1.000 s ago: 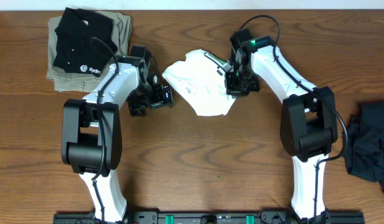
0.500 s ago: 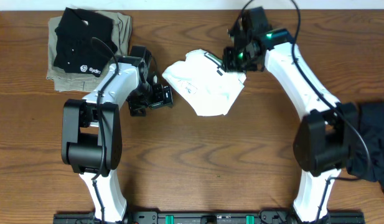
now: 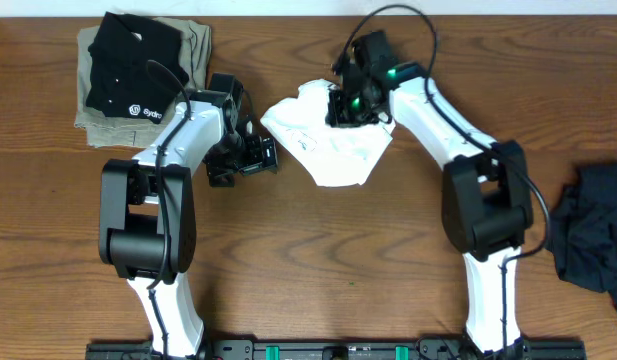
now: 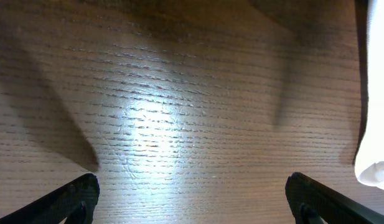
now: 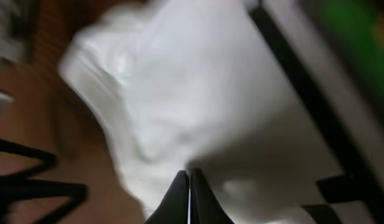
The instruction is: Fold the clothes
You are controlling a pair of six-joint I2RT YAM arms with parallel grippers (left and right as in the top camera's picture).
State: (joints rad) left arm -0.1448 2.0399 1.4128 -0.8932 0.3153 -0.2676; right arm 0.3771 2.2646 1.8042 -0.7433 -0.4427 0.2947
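The white T-shirt [image 3: 328, 145] lies bunched and partly folded on the wooden table at upper centre. My right gripper [image 3: 345, 110] is over its upper right part, its fingers shut and empty above the white fabric [image 5: 198, 124]; the wrist view is blurred [image 5: 189, 177]. My left gripper [image 3: 258, 155] is just left of the shirt, low over bare wood, open and empty [image 4: 192, 199]. The shirt's edge shows at the right of the left wrist view [image 4: 373, 124].
A folded black shirt with a white logo [image 3: 133, 65] lies on a folded khaki-olive garment [image 3: 193, 45] at the far left. A dark crumpled garment [image 3: 593, 235] lies at the right edge.
My right gripper has swung up and then leftward over the shirt, leaving the shirt's right edge where it lay. The left arm has not moved.
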